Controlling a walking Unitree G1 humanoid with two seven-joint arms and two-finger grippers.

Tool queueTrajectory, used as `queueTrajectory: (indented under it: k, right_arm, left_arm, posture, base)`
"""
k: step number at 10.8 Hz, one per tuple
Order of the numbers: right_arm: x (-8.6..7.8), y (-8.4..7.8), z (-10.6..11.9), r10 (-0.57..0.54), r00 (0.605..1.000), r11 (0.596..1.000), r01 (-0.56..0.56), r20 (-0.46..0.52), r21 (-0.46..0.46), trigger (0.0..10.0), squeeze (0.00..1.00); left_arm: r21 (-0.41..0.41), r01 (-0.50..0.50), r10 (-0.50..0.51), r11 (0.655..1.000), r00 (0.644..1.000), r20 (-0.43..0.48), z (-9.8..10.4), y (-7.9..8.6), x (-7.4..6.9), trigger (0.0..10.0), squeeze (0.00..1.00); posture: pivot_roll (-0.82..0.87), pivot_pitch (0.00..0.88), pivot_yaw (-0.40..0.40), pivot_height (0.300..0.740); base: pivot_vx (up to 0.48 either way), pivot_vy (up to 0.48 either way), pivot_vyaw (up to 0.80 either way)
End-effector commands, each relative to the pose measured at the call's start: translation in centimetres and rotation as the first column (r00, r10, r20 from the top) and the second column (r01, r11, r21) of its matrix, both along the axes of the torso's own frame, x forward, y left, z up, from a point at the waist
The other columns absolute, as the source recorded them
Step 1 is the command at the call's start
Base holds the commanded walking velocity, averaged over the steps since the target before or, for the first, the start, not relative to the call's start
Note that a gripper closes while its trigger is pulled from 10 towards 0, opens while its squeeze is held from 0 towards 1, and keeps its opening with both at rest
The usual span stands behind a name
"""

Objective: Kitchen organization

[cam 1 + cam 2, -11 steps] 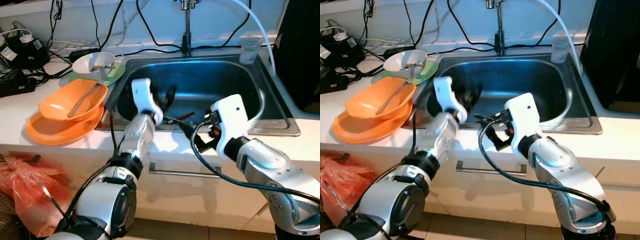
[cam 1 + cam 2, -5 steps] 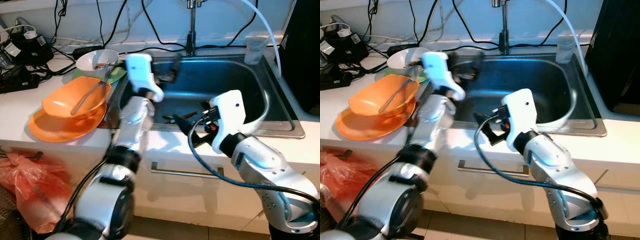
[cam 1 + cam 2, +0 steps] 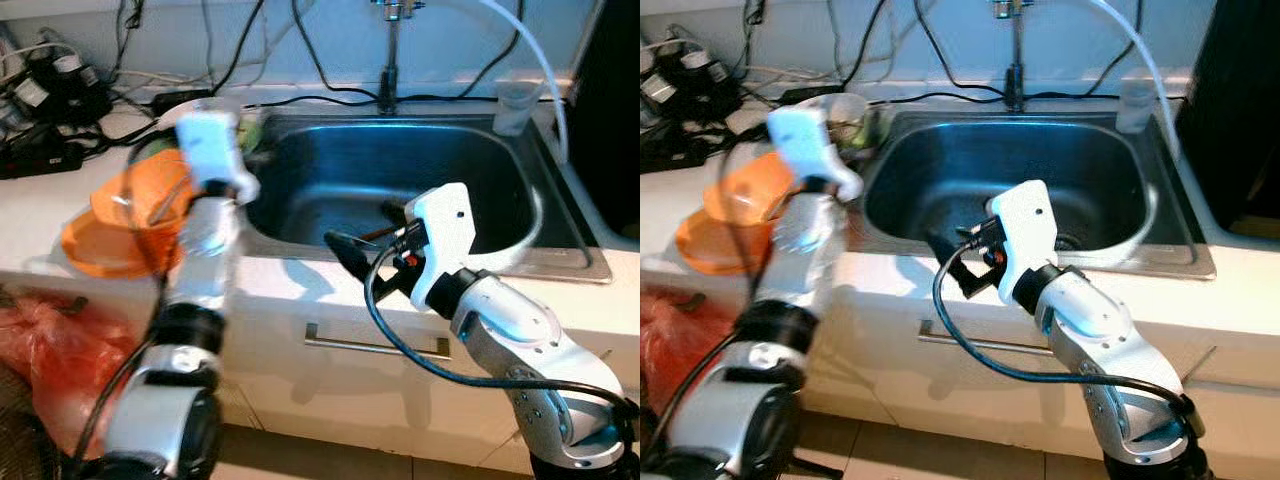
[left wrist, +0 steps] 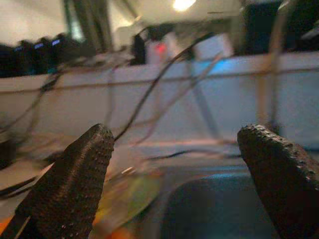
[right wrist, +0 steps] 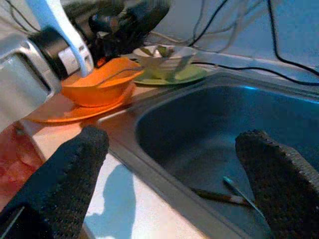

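An orange bowl point(image 3: 125, 200) with a metal spoon point(image 5: 107, 75) in it sits on an orange plate point(image 3: 90, 245) on the counter left of the steel sink point(image 3: 420, 160). Behind them a white bowl point(image 5: 162, 57) rests on a green plate point(image 5: 187, 75). Chopsticks point(image 5: 219, 195) lie on the sink floor. My left arm point(image 3: 205, 150) is raised over the orange bowl; its gripper point(image 4: 179, 144) is open, holds nothing and faces the back wall. My right gripper point(image 5: 172, 137) hovers open over the sink's front rim, holding nothing.
A faucet point(image 3: 388, 50) and a white hose point(image 3: 530, 60) stand behind the sink, with a plastic cup point(image 3: 512, 100) at its back right corner. Cables and power strips point(image 3: 50, 100) crowd the back left counter. A red bag point(image 3: 45, 350) hangs below, left.
My left arm has swung up and to the left, from the sink's left side to above the orange bowl. The right gripper stays near the sink's front rim. The camera has shifted slightly.
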State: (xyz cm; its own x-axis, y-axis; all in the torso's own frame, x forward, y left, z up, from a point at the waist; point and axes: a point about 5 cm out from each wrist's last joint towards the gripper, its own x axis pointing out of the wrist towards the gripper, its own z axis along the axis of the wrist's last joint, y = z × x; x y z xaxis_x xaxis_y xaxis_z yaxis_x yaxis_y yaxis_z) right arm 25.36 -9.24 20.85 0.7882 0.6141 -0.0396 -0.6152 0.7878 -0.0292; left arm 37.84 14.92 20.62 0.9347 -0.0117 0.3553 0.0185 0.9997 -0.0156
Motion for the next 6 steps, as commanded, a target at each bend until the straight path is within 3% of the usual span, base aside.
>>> queueTrajectory:
  k: [1,2,3,4,6]
  right_arm:
    - [-0.3,0.6,0.1,0.043,0.999,0.999,-0.043,0.007,0.020,10.0,1.00]
    - [-0.6,0.9,0.2,0.076,0.997,0.997,-0.077,0.015,0.023,10.0,0.73]
    - [-0.8,0.9,0.1,0.084,0.996,0.996,-0.085,0.014,0.030,10.0,0.52]
    - [-0.9,1.0,0.1,0.087,0.996,0.996,-0.088,0.014,0.032,10.0,0.38]
    - [-1.2,1.2,0.1,0.093,0.996,0.995,-0.094,0.015,0.037,10.0,0.38]
  left_arm:
    - [0.002,-0.040,0.040,0.999,0.999,-0.015,0.0,0.8,0.1,10.0,1.00]
    - [0.016,-0.088,0.088,0.996,0.994,-0.057,-0.4,1.8,0.2,10.0,1.00]
    - [0.035,-0.120,0.123,0.992,0.987,-0.101,-0.8,2.6,0.3,10.0,0.63]
    - [0.042,-0.137,0.141,0.990,0.981,-0.131,-1.1,2.9,0.5,10.0,0.00]
    - [0.077,-0.164,0.177,0.983,0.963,-0.204,-1.7,3.9,0.9,10.0,0.00]
  posture:
    - [-0.18,0.000,0.097,0.740]
    - [-0.17,0.000,0.097,0.740]
    - [-0.17,0.000,0.102,0.740]
    - [-0.17,0.000,0.104,0.740]
    - [-0.17,0.000,0.107,0.740]
  base:
    - [0.000,0.000,0.00]
    - [0.000,0.000,0.00]
    - [0.000,0.000,0.00]
    - [0.000,0.000,0.00]
    - [0.000,0.000,0.00]
